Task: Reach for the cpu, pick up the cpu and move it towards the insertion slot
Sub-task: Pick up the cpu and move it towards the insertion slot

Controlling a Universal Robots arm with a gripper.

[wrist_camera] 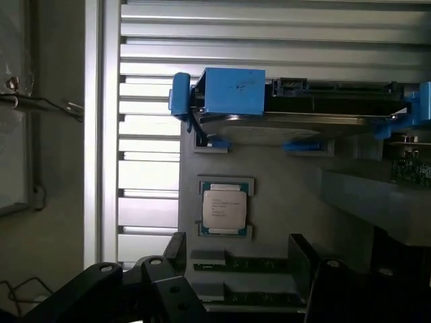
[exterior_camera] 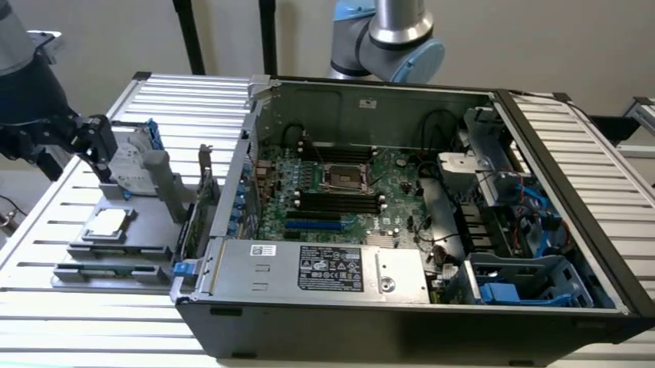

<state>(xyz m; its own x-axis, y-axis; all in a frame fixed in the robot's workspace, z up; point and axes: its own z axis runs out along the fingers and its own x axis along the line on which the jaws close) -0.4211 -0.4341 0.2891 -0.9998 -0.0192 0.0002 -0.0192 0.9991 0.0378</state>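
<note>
one gripper [exterior_camera: 90, 144], upper left of the exterior view, fingers [wrist_camera: 151, 279] spread wide, hung near the upright hard drive [exterior_camera: 131, 157]. one cpu [exterior_camera: 107, 224], lower left, lay flat in a pocket of the grey fixture [exterior_camera: 113, 251], apart from the gripper. one insertion slot [exterior_camera: 344, 179], centre of frame, sat on the motherboard [exterior_camera: 401, 170] inside the open case [exterior_camera: 307, 326], well apart from the cpu.

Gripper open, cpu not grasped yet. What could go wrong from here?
1. The gripper is close beside the upright hard drive; dropping onto the cpu might clip the drive's blue rails.
2. The cpu lies flat in a shallow recess; an off-centre pinch could tilt it.
3. The insertion slot sits inside the computer, behind the case wall; a low carry may hit that wall.
</note>
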